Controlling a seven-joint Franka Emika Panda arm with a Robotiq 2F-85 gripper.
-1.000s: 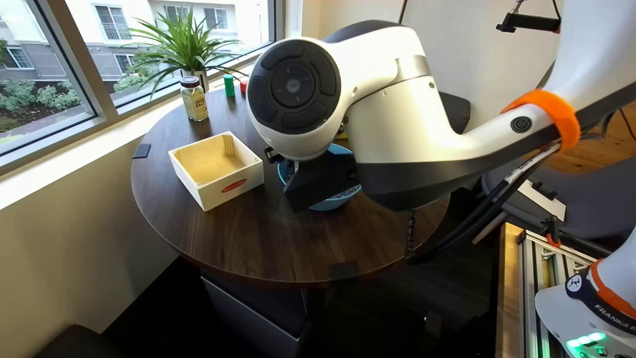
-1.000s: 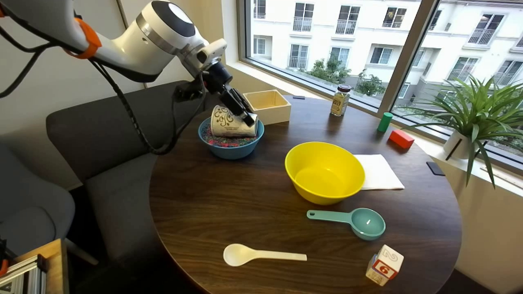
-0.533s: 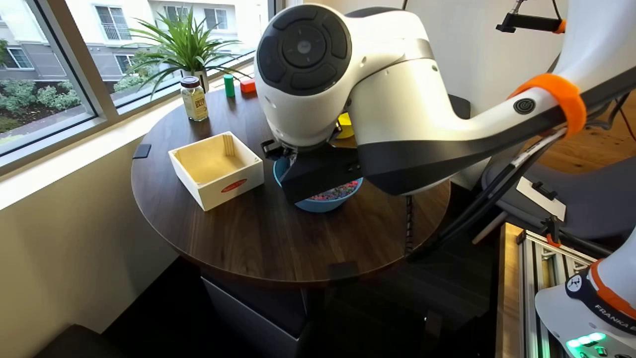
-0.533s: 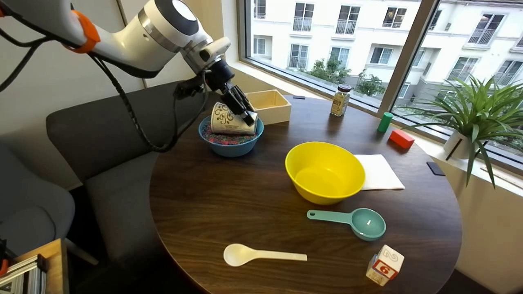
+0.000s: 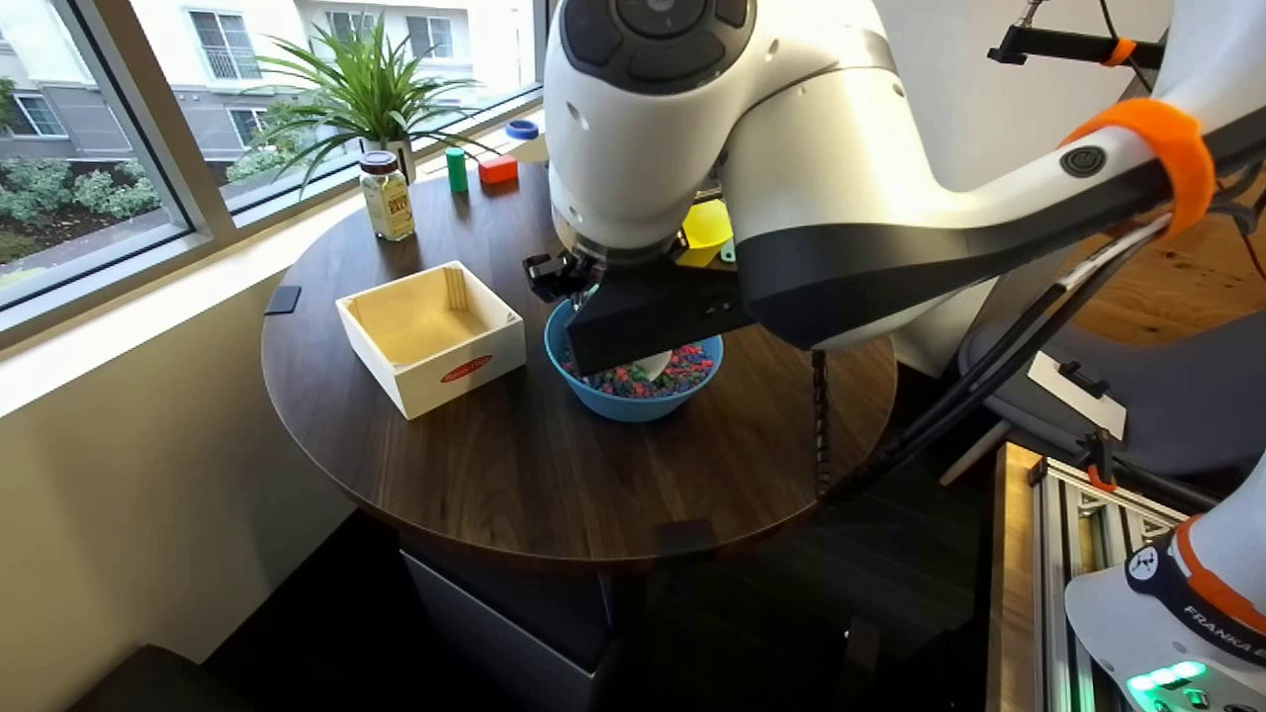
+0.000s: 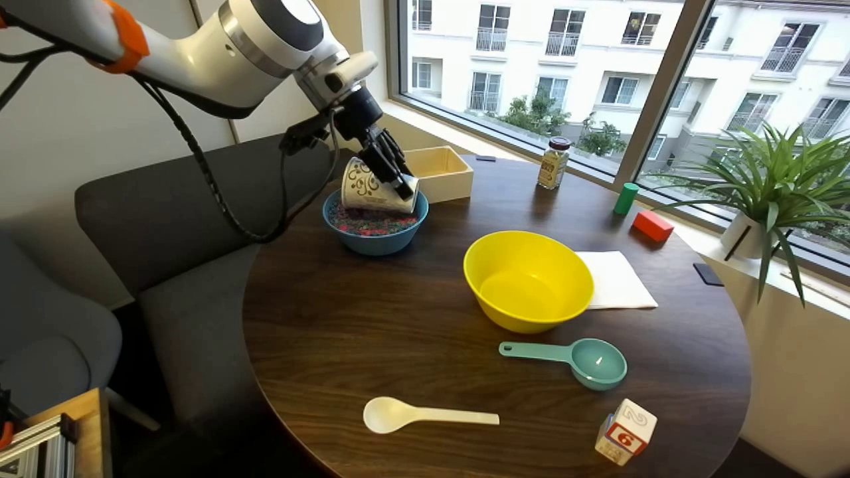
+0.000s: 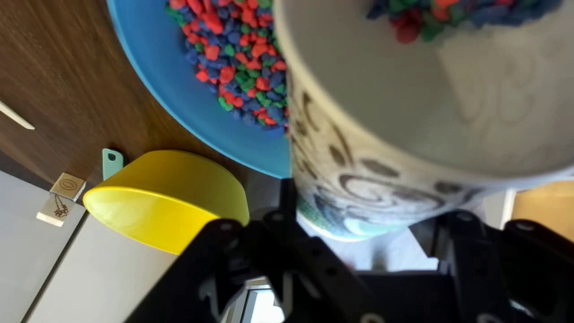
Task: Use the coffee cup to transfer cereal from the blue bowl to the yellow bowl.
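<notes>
In an exterior view, a round, dark table (image 6: pixel 372 332) fronts a window (image 6: pixel 591 79); a potted plant (image 6: pixel 770 189) stands right; the yellow bowl (image 6: pixel 501 315) rests mid-table. The gripper (image 6: pixel 404 186) grasps the coffee cup (image 6: pixel 366 188), tilted over the blue bowl (image 6: pixel 377 245), far left.

It's a furnished sitting corner, home or office, too close to call! In an exterior view, a round wooden table (image 6: pixel 412 318) takes the middle of the frame, grey padded bench (image 6: pixel 153 219) over to the left, big window (image 6: pixel 663 99) across the top right, potted plant (image 6: pixel 770 186) at far right, and outside, a pale building (image 6: pixel 528 40)!
</notes>
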